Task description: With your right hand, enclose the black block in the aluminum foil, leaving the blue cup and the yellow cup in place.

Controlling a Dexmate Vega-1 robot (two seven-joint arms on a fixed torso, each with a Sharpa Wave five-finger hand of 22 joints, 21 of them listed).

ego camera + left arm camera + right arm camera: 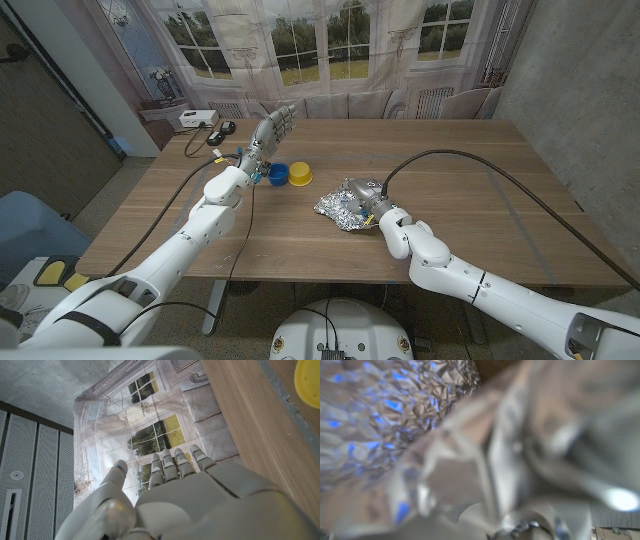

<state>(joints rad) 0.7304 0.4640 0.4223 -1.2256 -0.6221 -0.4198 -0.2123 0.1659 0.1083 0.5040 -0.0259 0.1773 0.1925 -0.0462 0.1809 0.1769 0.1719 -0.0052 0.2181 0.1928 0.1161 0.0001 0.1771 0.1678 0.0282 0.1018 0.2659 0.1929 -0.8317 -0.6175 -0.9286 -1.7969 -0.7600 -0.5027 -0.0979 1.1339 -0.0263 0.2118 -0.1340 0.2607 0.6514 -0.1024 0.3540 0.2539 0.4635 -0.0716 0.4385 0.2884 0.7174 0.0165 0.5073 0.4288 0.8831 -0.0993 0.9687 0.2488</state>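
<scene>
Right hand (368, 198) down on the crumpled aluminum foil (340, 209) mid-table, probably pressing folds shut over the black block, presumably inside; grip impossible to tell, too blurry; left hand (272, 128) raised with fingers spread, empty, clear of blue cup (277, 175) and yellow cup (300, 174) touching beside it.

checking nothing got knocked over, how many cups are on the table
2. The blue cup stands near the raised left hand; the yellow cup sits right beside it, between it and the crumpled foil. None seem hidden.
</scene>
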